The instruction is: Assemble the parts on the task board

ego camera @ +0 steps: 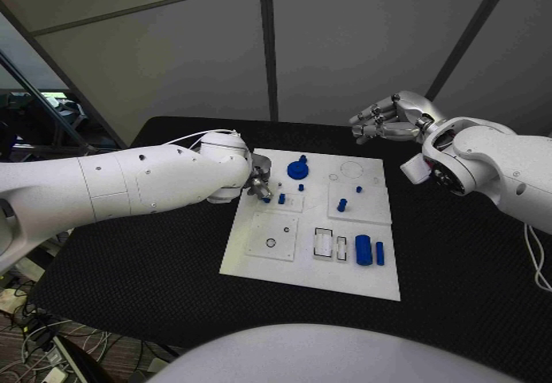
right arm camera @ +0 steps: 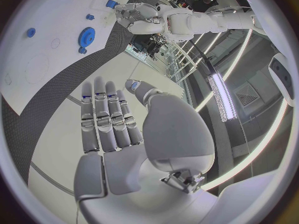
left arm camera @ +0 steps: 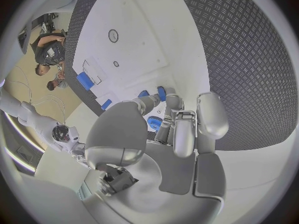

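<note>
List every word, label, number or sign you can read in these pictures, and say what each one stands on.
There is none to read. The task board carries only outlined shapes and blue parts, no lettering. The left hand, the right hand and the white arms show no legible marking.

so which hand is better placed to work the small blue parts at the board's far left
Left. The left hand is already down over the board, fingers at the small blue parts. The right hand is raised beyond the board's far right corner, fingers straight, holding nothing.
</note>
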Controlling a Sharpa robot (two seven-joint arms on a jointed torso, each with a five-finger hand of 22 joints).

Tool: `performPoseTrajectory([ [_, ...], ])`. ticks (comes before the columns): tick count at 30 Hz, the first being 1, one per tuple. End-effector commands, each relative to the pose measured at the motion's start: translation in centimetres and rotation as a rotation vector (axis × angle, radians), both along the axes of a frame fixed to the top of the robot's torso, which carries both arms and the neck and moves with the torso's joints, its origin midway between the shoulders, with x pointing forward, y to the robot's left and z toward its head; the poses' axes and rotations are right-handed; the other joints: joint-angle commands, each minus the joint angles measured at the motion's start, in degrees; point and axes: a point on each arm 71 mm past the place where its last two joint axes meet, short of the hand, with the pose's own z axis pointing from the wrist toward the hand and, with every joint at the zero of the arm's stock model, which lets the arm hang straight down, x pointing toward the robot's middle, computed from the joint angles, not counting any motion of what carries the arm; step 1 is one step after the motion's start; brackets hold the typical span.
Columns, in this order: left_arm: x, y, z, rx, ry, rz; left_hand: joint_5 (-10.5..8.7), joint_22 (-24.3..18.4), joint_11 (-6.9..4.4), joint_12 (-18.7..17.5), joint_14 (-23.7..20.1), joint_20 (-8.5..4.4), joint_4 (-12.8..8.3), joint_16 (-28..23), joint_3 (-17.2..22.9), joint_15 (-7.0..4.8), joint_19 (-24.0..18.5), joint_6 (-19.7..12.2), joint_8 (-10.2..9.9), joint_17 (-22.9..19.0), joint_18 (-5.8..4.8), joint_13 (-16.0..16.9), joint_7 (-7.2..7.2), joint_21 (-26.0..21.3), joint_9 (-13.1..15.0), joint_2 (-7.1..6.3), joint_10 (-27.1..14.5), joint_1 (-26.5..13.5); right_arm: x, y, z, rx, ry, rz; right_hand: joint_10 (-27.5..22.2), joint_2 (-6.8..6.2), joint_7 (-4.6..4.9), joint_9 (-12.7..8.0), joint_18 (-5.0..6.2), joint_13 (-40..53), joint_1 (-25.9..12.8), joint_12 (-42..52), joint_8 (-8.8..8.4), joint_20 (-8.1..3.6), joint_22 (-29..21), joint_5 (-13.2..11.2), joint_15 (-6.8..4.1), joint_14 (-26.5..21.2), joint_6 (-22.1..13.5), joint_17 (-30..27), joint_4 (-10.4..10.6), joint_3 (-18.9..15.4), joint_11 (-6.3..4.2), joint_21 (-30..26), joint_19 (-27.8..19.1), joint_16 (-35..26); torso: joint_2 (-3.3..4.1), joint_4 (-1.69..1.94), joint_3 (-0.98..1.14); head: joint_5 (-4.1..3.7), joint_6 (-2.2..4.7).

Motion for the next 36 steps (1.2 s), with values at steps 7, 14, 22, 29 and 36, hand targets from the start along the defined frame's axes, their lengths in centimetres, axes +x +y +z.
performPoseTrajectory([
  [7,-0.11,-0.02,-0.20,0.022,0.011,-0.022,-0.05,9.43,-0.41,0.24,5.00,-0.04,-3.75,0.31,4.45,-0.37,0.42,-0.04,0.31,12.92,-6.78,-0.04,0.00,0.46,0.11,-0.48,0.74,-0.30,0.01,0.09,0.13,0.001,-0.003,0.010,-0.08,0.18,-0.09,0.01,0.13,-0.07,0.10,0.21,0.31,-0.13,-0.07,0.22,-0.37,0.16,0.03,-0.09,0.01,0.29,-0.15,-0.19,0.46,-0.02,0.01,-0.04,0.01,0.00,0.00],
  [14,-0.02,-0.12,-0.16,0.013,0.003,-0.019,-0.32,9.47,-0.54,-0.03,5.13,-0.04,-1.69,0.47,2.29,-0.42,0.53,0.63,0.41,13.16,-6.82,-0.73,-0.25,0.69,-0.01,-1.81,0.98,-3.93,0.01,0.08,0.13,0.001,-0.003,0.010,-0.12,0.18,-0.10,0.01,0.13,-0.11,0.10,0.24,0.34,-0.13,-0.08,0.25,-0.38,0.15,0.03,-0.12,-0.02,0.32,-0.15,-0.24,0.48,-0.04,0.00,-0.02,0.04,-0.01,0.00],
  [22,0.17,-0.08,-0.13,0.004,-0.006,-0.007,-0.37,9.55,-0.68,0.12,5.23,-0.16,-0.11,0.58,-0.90,-0.55,0.67,1.29,0.23,13.34,-6.88,-0.78,-0.39,1.05,-0.36,-2.50,1.19,-6.02,0.00,0.06,0.14,0.001,-0.004,0.009,-0.12,0.18,-0.10,0.01,0.13,-0.11,0.10,0.24,0.34,-0.13,-0.08,0.25,-0.38,0.15,0.03,-0.12,-0.02,0.32,-0.15,-0.24,0.48,-0.04,-0.01,-0.04,0.02,-0.04,0.00],
  [29,0.29,0.03,-0.14,0.004,-0.008,0.000,-0.32,9.60,-0.68,0.40,5.32,-0.21,1.53,0.69,-4.25,-0.57,0.79,1.82,-0.07,13.52,-6.93,-0.60,-0.40,1.29,-0.78,-3.11,1.36,-7.63,-0.01,0.03,0.15,0.002,-0.005,0.009,-0.12,0.18,-0.10,0.01,0.13,-0.11,0.10,0.24,0.34,-0.13,-0.08,0.25,-0.38,0.15,0.03,-0.12,-0.02,0.32,-0.15,-0.24,0.48,-0.04,-0.01,-0.01,0.02,-0.04,0.00],
  [36,0.40,0.08,-0.13,-0.001,-0.014,0.007,-0.25,9.67,-0.67,0.67,5.40,-0.22,3.17,0.79,-6.56,-0.57,0.91,2.19,-0.36,13.68,-6.98,-0.37,-0.39,1.58,-1.13,-3.06,1.52,-8.80,-0.01,0.05,0.15,0.002,-0.005,0.009,-0.12,0.18,-0.10,0.01,0.13,-0.11,0.10,0.24,0.34,-0.13,-0.08,0.25,-0.38,0.15,0.03,-0.12,-0.02,0.32,-0.15,-0.24,0.48,-0.04,-0.02,0.01,0.02,-0.02,0.00],
])
